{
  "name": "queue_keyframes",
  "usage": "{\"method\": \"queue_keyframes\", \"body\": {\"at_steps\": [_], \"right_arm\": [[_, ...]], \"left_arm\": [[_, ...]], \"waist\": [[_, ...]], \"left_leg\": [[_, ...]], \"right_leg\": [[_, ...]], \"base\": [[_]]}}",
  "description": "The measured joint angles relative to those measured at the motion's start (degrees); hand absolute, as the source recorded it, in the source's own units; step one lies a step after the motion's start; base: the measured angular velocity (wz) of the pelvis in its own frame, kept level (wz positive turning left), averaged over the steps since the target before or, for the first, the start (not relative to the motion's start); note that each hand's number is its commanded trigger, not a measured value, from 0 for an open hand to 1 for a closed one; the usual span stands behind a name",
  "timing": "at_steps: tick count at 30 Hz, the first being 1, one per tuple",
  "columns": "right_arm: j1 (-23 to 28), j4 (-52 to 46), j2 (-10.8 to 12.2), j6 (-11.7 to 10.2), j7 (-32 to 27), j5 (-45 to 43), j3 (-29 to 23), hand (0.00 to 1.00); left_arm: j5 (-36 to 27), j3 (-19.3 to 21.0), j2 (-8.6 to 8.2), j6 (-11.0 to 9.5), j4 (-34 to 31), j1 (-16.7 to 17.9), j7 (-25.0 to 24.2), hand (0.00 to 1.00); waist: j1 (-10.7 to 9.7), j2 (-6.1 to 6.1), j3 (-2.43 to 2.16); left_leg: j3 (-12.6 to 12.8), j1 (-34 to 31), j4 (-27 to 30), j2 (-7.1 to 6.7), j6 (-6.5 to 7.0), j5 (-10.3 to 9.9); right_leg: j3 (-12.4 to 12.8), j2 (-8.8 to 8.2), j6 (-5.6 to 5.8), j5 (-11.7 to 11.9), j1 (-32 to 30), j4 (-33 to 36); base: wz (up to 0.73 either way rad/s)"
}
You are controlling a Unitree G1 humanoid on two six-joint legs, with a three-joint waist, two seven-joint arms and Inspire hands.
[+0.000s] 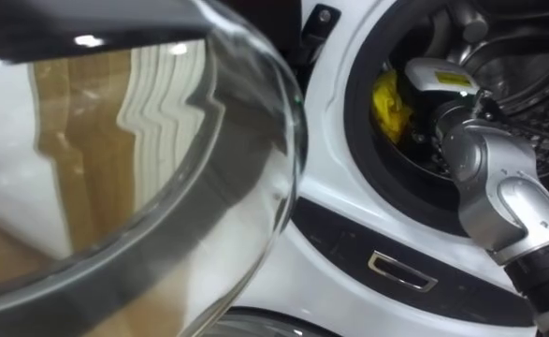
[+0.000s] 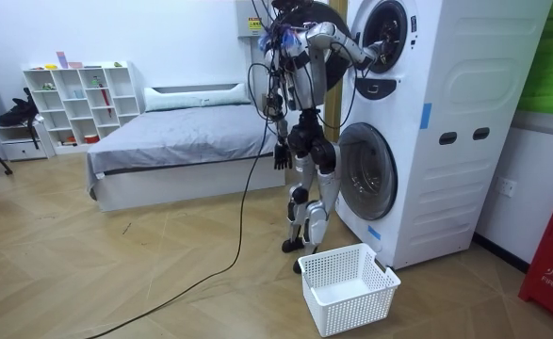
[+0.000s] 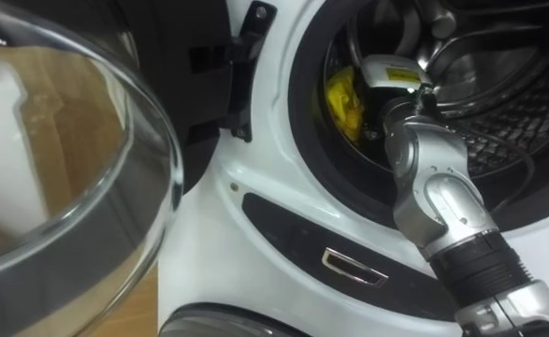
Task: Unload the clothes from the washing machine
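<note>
We are in a bedroom with a wooden floor. The bed (image 2: 182, 141) and a white shelf (image 2: 78, 99) lie well away from the upper washing machine (image 2: 446, 47), toward the room view's left. The robot stands right in front of that machine, which sits on top of a lower washing machine (image 2: 427, 198).

Inside the upper washing machine's drum (image 1: 527, 89) we see a yellow cloth (image 1: 391, 103), bunched at the left of the opening just behind the door seal. The right hand (image 1: 435, 80) is reached in through the opening and sits just beside the cloth. Its far side is hidden, so we cannot tell whether it grips the cloth or merely rests near it. The left hand (image 2: 281, 155) hangs by the robot's hip, clear of the machine, relaxed and empty. The glass door (image 1: 162, 168) is swung wide to the left of the opening.

We judge the task to be at its start: the door is open and the arm is in, but no clothing is out of the upper washing machine yet. Securing the cloth, drawing it out and putting it down are all left.

The white basket (image 2: 347, 287) stands on the floor below and in front of the machine, with nothing in it. The lower washing machine's door is shut.
</note>
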Motion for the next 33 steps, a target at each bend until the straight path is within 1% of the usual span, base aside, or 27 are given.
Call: {"method": "queue_keyframes", "body": {"at_steps": [3, 5, 7, 8, 9, 10, 11, 12, 13, 14, 15, 16, 17, 18, 19, 20, 21, 22, 23, 24, 25, 26, 28, 29, 31, 33], "right_arm": [[0.0, -0.6, -0.1, -0.2, -0.1, 3.4, -1.8, 1.00], [0.2, -3.1, -0.4, -0.2, 0.2, 6.1, -3.1, 1.00], [2.0, -11.0, -1.3, -0.5, 0.4, 10.0, -4.0, 1.00], [2.5, -12.7, -1.3, -0.6, 0.4, 10.4, -4.1, 1.00], [3.7, -16.4, -1.3, -0.7, 0.5, 11.0, -4.5, 1.00], [5.4, -20.9, -1.3, -0.8, 0.5, 12.8, -4.8, 1.00], [6.5, -23.4, -1.3, -1.1, 0.4, 13.9, -5.5, 1.00], [8.8, -27.3, -1.3, -2.0, -0.1, 16.3, -7.1, 1.00], [11.2, -30.8, -1.3, -2.1, -0.5, 17.7, -8.9, 1.00], [12.4, -32.2, -1.3, -2.1, -0.8, 18.2, -9.6, 1.00], [14.6, -35.1, -1.2, -2.6, -1.3, 19.8, -10.5, 1.00], [16.3, -38.5, -1.0, -2.8, -1.7, 21.0, -10.7, 1.00], [17.1, -40.1, -0.7, -3.1, -2.0, 21.8, -10.8, 1.00], [18.8, -42.8, 0.1, -3.7, -2.1, 24.1, -11.4, 1.00], [20.9, -45.1, 0.8, -4.3, -2.1, 27.7, -12.9, 1.00], [21.6, -45.9, 1.0, -4.6, -2.1, 29.4, -13.2, 1.00], [22.4, -47.0, 1.3, -5.2, -2.1, 32.5, -13.2, 1.00], [23.4, -48.0, 1.7, -6.3, -2.0, 35.4, -13.2, 1.00], [24.2, -48.5, 1.7, -6.8, -2.0, 36.7, -13.3, 1.00], [26.2, -49.8, 1.7, -7.2, -2.0, 38.5, -13.3, 1.00], [28.3, -50.9, 1.7, -7.7, -1.8, 39.8, -13.5, 1.00], [29.3, -51.5, 1.7, -7.8, -1.7, 40.6, -13.8, 1.00], [32.2, -52.2, 1.9, -9.0, -1.3, 44.8, -15.6, 1.00], [32.5, -52.4, 1.9, -9.4, -1.3, 45.7, -15.7, 1.00], [33.9, -53.4, 1.9, -10.8, -0.5, 48.6, -15.9, 1.00], [36.2, -54.0, 1.9, -11.3, 0.7, 50.5, -17.5, 1.00]], "left_arm": [[-0.3, 0.0, 0.02, -0.7, 0.8, -0.6, 0.5, 0.00], [-0.3, 0.2, -0.03, -1.2, 0.9, -0.6, 1.2, 0.00], [-0.3, 0.2, -0.03, -1.5, 1.2, -0.3, 1.2, 0.00], [-0.3, 0.2, -0.05, -1.6, 1.3, 0.0, 1.2, 0.00], [-0.4, 0.2, -0.13, -1.8, 1.5, 0.4, 1.5, 0.00], [-0.6, 0.2, -0.24, -2.4, 1.7, 0.9, 2.1, 0.00], [-0.7, 0.3, -0.27, -2.6, 1.7, 1.1, 2.4, 0.00], [-0.8, 0.8, -0.30, -3.4, 2.1, 1.3, 2.8, 0.00], [-0.8, 1.3, -0.45, -4.0, 2.7, 1.6, 3.2, 0.00], [-0.8, 1.3, -0.57, -4.4, 3.0, 1.7, 3.7, 0.00], [-1.1, 1.3, -0.78, -5.6, 3.1, 2.1, 4.6, 0.00], [-1.1, 1.2, -0.83, -6.6, 3.6, 2.6, 5.2, 0.00], [-1.1, 1.3, -0.84, -6.9, 3.9, 2.8, 5.4, 0.00], [-1.2, 1.4, -0.90, -7.3, 4.8, 3.4, 6.0, 0.00], [-1.1, 1.9, -1.06, -7.6, 5.6, 3.8, 6.4, 0.00], [-1.0, 2.0, -1.13, -7.7, 5.9, 4.0, 6.5, 0.00], [-0.9, 2.5, -1.24, -7.9, 6.7, 4.1, 6.6, 0.00], [-0.8, 2.5, -1.27, -7.9, 6.7, 4.1, 6.6, 0.00], [-0.9, 2.5, -1.33, -8.0, 6.6, 4.1, 6.7, 0.00], [-0.9, 2.5, -1.52, -8.4, 6.6, 4.3, 7.0, 0.00], [-0.8, 2.6, -1.78, -8.7, 6.6, 4.5, 7.1, 0.00], [-0.8, 2.6, -2.00, -8.8, 6.6, 4.6, 7.1, 0.00], [-0.9, 2.8, -2.80, -9.1, 6.6, 5.1, 7.1, 0.00], [-0.9, 2.8, -2.82, -9.3, 6.6, 5.2, 7.1, 0.00], [-0.8, 2.9, -2.81, -10.0, 6.7, 6.1, 7.1, 0.00], [-0.9, 3.0, -2.80, -10.0, 6.7, 6.3, 6.7, 0.00]], "waist": [[-0.1, 0.00, -0.01], [-0.2, -0.04, -0.05], [-1.8, 0.00, -0.05], [-2.2, 0.13, -0.11], [-3.1, 0.58, -0.17], [-3.8, 1.12, -0.31], [-4.3, 1.27, -0.39], [-5.0, 2.00, -0.32], [-5.5, 2.42, -0.54], [-5.6, 2.82, -0.64], [-6.1, 3.65, -0.71], [-6.6, 4.33, -0.82], [-7.1, 4.60, -0.79], [-8.2, 5.09, -0.89], [-9.2, 5.32, -0.99], [-9.5, 5.40, -1.00], [-10.2, 5.46, -0.97], [-11.0, 5.34, -0.97], [-11.2, 5.48, -0.91], [-11.2, 5.20, -1.15], [-11.3, 5.08, -1.22], [-11.3, 5.07, -1.22], [-11.7, 5.35, -1.15], [-11.8, 5.37, -1.14], [-12.5, 5.46, -1.13], [-12.8, 5.49, -1.11]], "left_leg": [[0.2, -0.2, 0.1, 0.02, -0.01, 0.0], [1.1, -0.7, 0.1, 0.19, -0.01, 0.0], [1.6, -2.1, 0.6, 0.30, -0.04, 0.0], [1.9, -2.1, 0.6, 0.33, -0.03, 0.0], [2.2, -2.1, 0.5, 0.37, -0.04, 0.0], [2.9, -2.0, 0.3, 0.50, -0.04, 0.0], [2.9, -1.9, 0.2, 0.55, -0.04, 0.0], [3.2, -1.8, 0.1, 0.65, -0.04, -0.1], [3.4, -1.4, -0.1, 0.69, -0.08, -0.1], [3.5, -1.2, -0.2, 0.71, -0.10, -0.1], [3.9, -0.7, -0.5, 0.79, -0.10, -0.1], [4.2, -0.7, -0.8, 0.86, -0.10, -0.1], [4.4, -0.7, -0.8, 0.89, -0.10, -0.1], [4.5, -0.6, -0.9, 0.93, -0.12, -0.1], [4.6, -0.5, -0.9, 1.03, -0.15, -0.1], [4.6, -0.4, -0.9, 1.09, -0.19, -0.2], [4.7, -0.1, -1.1, 1.31, -0.54, -0.4], [4.7, 0.0, -1.1, 1.52, -0.68, -0.5], [4.7, 0.0, -1.1, 1.58, -0.72, -0.5], [4.8, 0.1, -1.1, 1.70, -0.79, -0.6], [4.8, 0.2, -1.1, 1.79, -0.84, -0.6], [4.8, 0.1, -1.1, 1.82, -0.86, -0.7], [4.9, 0.2, -0.8, 1.79, -0.82, -0.9], [4.9, 0.2, -0.7, 1.80, -0.83, -0.9], [4.8, 0.1, -0.6, 1.82, -0.86, -1.1], [4.8, 0.0, -0.5, 1.81, -0.85, -1.1]], "right_leg": [[0.1, 0.00, 0.00, 0.0, -0.5, 0.1], [1.3, 0.16, -0.01, 0.0, -1.3, 0.2], [1.4, 0.20, -0.15, 0.2, -2.4, 0.3], [1.6, 0.22, -0.15, 0.2, -2.6, 0.3], [2.4, 0.31, -0.15, 0.2, -2.8, 0.3], [3.1, 0.44, -0.13, 0.2, -3.0, 0.2], [3.1, 0.46, -0.12, 0.2, -2.9, 0.1], [3.3, 0.50, -0.12, 0.2, -2.9, 0.2], [4.2, 0.58, -0.12, 0.2, -2.9, 0.2], [4.6, 0.62, -0.12, 0.2, -2.8, 0.2], [5.3, 0.70, -0.12, 0.2, -2.7, 0.2], [5.8, 0.76, -0.10, 0.2, -2.8, 0.1], [5.8, 0.76, -0.09, 0.2, -2.8, 0.1], [6.0, 0.67, -0.09, 0.2, -2.8, 0.0], [6.1, 0.62, -0.08, 0.2, -2.8, 0.1], [6.2, 0.65, -0.06, 0.2, -2.7, 0.1], [6.2, 0.82, 0.00, 0.2, -2.6, 0.1], [6.2, 0.97, -0.01, 0.2, -2.5, 0.2], [6.2, 1.00, -0.01, 0.2, -2.5, 0.2], [6.2, 1.12, -0.02, 0.2, -2.5, 0.2], [6.2, 1.21, -0.06, 0.2, -2.4, 0.2], [6.2, 1.26, -0.11, 0.2, -2.3, 0.2], [6.3, 1.62, -0.19, 0.3, -2.0, 0.2], [6.3, 1.63, -0.20, 0.3, -1.9, 0.2], [6.3, 1.64, -0.22, 0.3, -1.8, 0.2], [6.4, 1.63, -0.26, 0.3, -1.8, 0.2]], "base": [[-0.04], [-0.20], [-0.13], [-0.13], [-0.24], [-0.22], [-0.11], [-0.08], [-0.07], [-0.11], [-0.14], [-0.18], [-0.19], [-0.12], [-0.11], [-0.16], [-0.11], [-0.06], [0.00], [0.00], [-0.03], [0.00], [0.00], [0.00], [0.00], [0.00]]}}
